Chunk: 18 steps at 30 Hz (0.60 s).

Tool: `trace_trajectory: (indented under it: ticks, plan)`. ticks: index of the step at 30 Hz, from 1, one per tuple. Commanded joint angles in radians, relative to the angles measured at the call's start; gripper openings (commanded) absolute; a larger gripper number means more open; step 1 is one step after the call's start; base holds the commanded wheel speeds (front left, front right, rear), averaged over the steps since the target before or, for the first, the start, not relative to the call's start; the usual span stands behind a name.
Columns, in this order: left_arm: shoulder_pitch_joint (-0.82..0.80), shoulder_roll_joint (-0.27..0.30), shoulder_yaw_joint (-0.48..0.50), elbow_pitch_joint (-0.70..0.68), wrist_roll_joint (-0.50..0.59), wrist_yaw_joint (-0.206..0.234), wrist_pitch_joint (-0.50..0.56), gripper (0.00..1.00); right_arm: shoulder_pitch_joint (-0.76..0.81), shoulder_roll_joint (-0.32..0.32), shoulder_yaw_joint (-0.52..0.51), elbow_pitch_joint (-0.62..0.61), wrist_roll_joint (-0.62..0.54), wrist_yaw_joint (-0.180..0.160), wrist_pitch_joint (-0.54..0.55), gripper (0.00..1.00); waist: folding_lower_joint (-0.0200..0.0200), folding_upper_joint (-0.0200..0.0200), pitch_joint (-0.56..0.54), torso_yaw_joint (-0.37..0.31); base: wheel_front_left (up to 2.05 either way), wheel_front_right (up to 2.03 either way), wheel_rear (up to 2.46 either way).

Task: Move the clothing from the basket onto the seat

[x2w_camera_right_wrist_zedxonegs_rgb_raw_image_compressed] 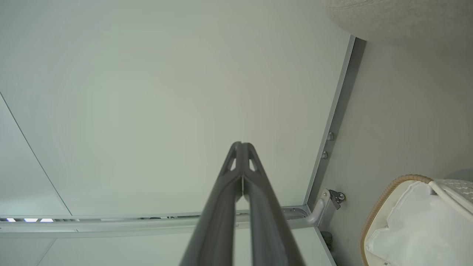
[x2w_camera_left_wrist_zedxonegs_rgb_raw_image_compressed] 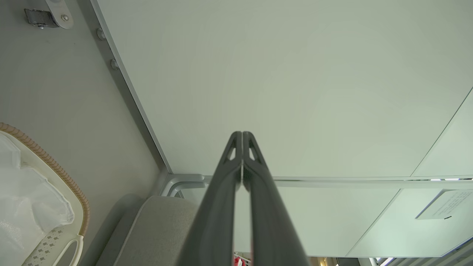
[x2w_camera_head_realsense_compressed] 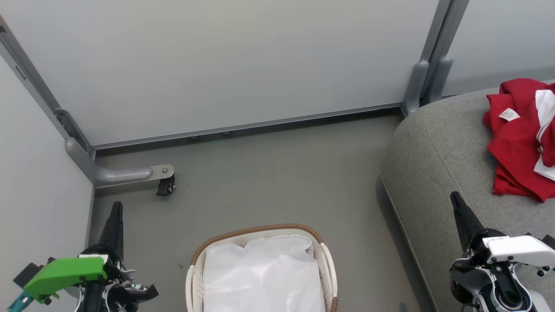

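**Head view.** The clothing (x2w_camera_head_realsense_compressed: 516,143) lies in a loose red and white heap on the seat (x2w_camera_head_realsense_compressed: 438,147), towards its far right edge, with a small white label (x2w_camera_head_realsense_compressed: 508,114) turned up on top. The basket (x2w_camera_head_realsense_compressed: 256,229) stands on the floor (x2w_camera_head_realsense_compressed: 269,173) well apart from the seat's left edge. Inside it I see only the white liner (x2w_camera_head_realsense_compressed: 260,273), so the transfer looks complete.

The left gripper (x2w_camera_head_realsense_compressed: 115,216) hangs over the floor to the left of the basket. The right gripper (x2w_camera_head_realsense_compressed: 459,212) hovers above the seat's near edge, short of the heap. Each has its two fingers pressed together with nothing between them.

The heap sags and creases wherever it lies, so I judge the cloth to be light, limp, not fragile and not very slippery. It would drape and trail when lifted. A raised fold or bunched ridge near the middle of the heap would give the best pinch; a flat hem would give less to grip.

**Left wrist view.** The left gripper (x2w_camera_left_wrist_zedxonegs_rgb_raw_image_compressed: 242,155) is closed tip to tip and empty, pointing at a pale wall panel (x2w_camera_left_wrist_zedxonegs_rgb_raw_image_compressed: 295,92). The basket (x2w_camera_left_wrist_zedxonegs_rgb_raw_image_compressed: 55,170) and its liner (x2w_camera_left_wrist_zedxonegs_rgb_raw_image_compressed: 26,199) sit at the left edge, with a corner of the seat (x2w_camera_left_wrist_zedxonegs_rgb_raw_image_compressed: 159,229) below. A red sliver at the bottom edge is too small to identify.

**Right wrist view.** The right gripper (x2w_camera_right_wrist_zedxonegs_rgb_raw_image_compressed: 242,162) is likewise closed on nothing. The basket (x2w_camera_right_wrist_zedxonegs_rgb_raw_image_compressed: 380,199) shows at the lower right with only the liner (x2w_camera_right_wrist_zedxonegs_rgb_raw_image_compressed: 417,229) in it, and the seat (x2w_camera_right_wrist_zedxonegs_rgb_raw_image_compressed: 399,18) at the upper right. The liner is thin, loose fabric too, so a careless pinch in the basket could catch it.
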<state>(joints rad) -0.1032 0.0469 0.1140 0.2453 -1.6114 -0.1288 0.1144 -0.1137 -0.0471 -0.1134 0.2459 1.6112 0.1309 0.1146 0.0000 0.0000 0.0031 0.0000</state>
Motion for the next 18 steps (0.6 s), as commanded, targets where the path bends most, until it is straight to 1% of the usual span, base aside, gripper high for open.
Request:
trace_trajectory:
  ticks: [1, 18]
  plan:
    - [-0.011, 0.006, 0.002, -0.001, -0.003, -0.005, 0.003, 0.0, 0.011, -0.006, -0.002, -0.004, 0.003, 0.0, 0.003, 0.0, 0.0, 0.0, 0.0, 0.0, 0.0, 0.0, 0.0]
    - [-0.011, 0.006, 0.002, -0.002, -0.003, -0.005, 0.003, 0.0, 0.011, -0.006, -0.002, -0.004, 0.003, 0.0, 0.003, 0.0, 0.0, 0.0, 0.0, 0.0, 0.0, 0.0, 0.0]
